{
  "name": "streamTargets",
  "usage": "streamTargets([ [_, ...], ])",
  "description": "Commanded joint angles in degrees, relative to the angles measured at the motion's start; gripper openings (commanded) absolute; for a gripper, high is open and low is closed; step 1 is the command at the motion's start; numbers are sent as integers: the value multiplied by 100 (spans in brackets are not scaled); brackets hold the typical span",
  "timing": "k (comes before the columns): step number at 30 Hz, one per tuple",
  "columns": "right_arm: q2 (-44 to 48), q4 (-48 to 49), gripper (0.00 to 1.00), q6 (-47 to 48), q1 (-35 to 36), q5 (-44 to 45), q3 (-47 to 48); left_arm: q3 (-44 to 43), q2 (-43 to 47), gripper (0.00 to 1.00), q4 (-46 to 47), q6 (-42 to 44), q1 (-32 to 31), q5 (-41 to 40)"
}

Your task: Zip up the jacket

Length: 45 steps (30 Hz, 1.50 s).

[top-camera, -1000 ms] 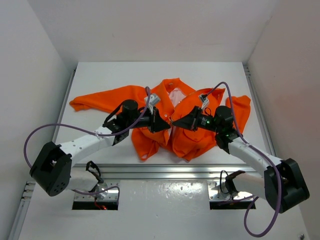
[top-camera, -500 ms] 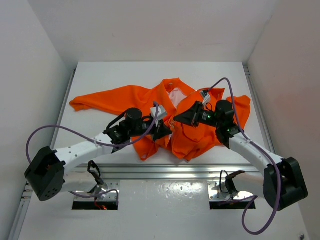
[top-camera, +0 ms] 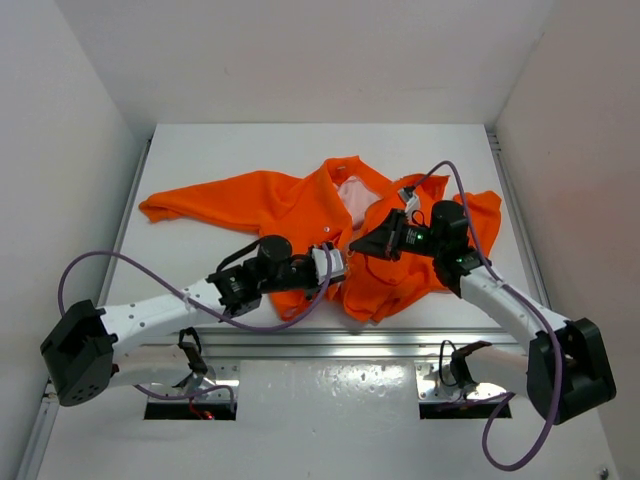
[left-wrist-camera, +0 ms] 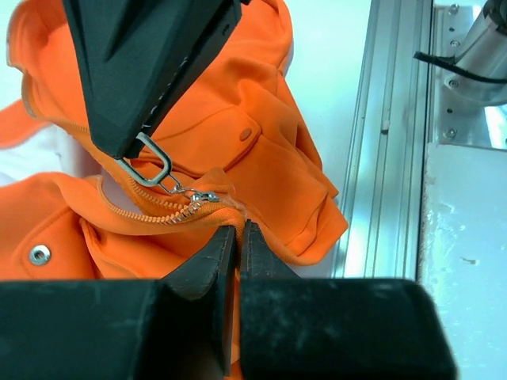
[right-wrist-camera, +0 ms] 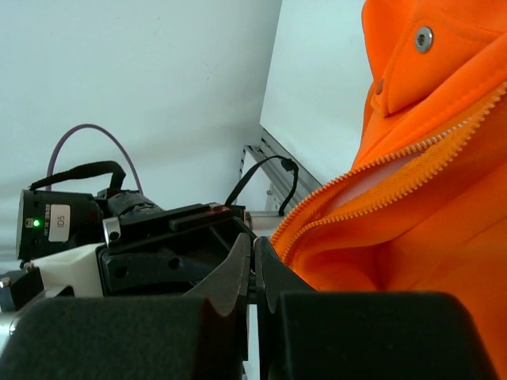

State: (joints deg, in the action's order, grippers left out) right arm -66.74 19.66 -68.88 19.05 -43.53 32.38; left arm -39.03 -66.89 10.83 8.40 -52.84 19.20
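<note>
The orange jacket [top-camera: 270, 195] lies spread on the white table [top-camera: 230, 150], collar at the far side and its pale lining showing. My left gripper [top-camera: 338, 266] is shut on the jacket's bottom edge just below the zipper slider [left-wrist-camera: 203, 195], as the left wrist view [left-wrist-camera: 236, 231] shows. My right gripper [top-camera: 356, 245] is shut on the metal zipper pull [left-wrist-camera: 153, 164], just above the slider. In the right wrist view its jaws [right-wrist-camera: 254, 241] stand closed, and open zipper teeth [right-wrist-camera: 396, 170] run up to the right. The two grippers nearly touch.
An aluminium rail [top-camera: 330, 340] runs along the table's near edge, close under the jacket's hem, and also shows in the left wrist view [left-wrist-camera: 388, 158]. White walls enclose the table on three sides. Purple cables loop from both arms.
My left gripper has moved nearer, drawing the jacket's bottom edge toward the rail. My right gripper has shifted only slightly. The left front panel now lies flatter.
</note>
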Motion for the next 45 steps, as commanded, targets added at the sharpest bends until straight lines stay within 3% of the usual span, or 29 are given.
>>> streamTargets([
  [1,214,750,0,7,-305,626,286,202,115,0,-784,433,-402,884],
  [15,179,601,0,305,-692,538,409,-96,106,0,-1936,2218,-288,2069],
  [23,214,512,0,516,-859,363,164,-263,168,0,-2225,1796,107,2606],
  [26,135,1080,5,682,-868,-30,14,-482,107,0,-2575,1717,352,2896],
  [27,91,1092,20,1005,-859,-364,31,-561,45,0,-2682,1717,414,3001],
  [30,222,341,42,2095,-841,-1102,206,-895,-279,0,-3033,1561,703,3493],
  [31,362,215,44,2672,-859,-1375,198,-975,-376,0,-3086,1507,792,3624],
  [32,468,-526,44,3392,-842,-1439,172,-1097,-464,0,-3087,1402,871,3904],
  [36,1303,-1523,45,5924,-675,-922,-144,-1440,-1061,0,-3148,726,1345,4661],
  [45,2410,-1185,64,7889,-183,-200,-952,-2564,-2713,0,-3148,-1542,1962,5638],
])
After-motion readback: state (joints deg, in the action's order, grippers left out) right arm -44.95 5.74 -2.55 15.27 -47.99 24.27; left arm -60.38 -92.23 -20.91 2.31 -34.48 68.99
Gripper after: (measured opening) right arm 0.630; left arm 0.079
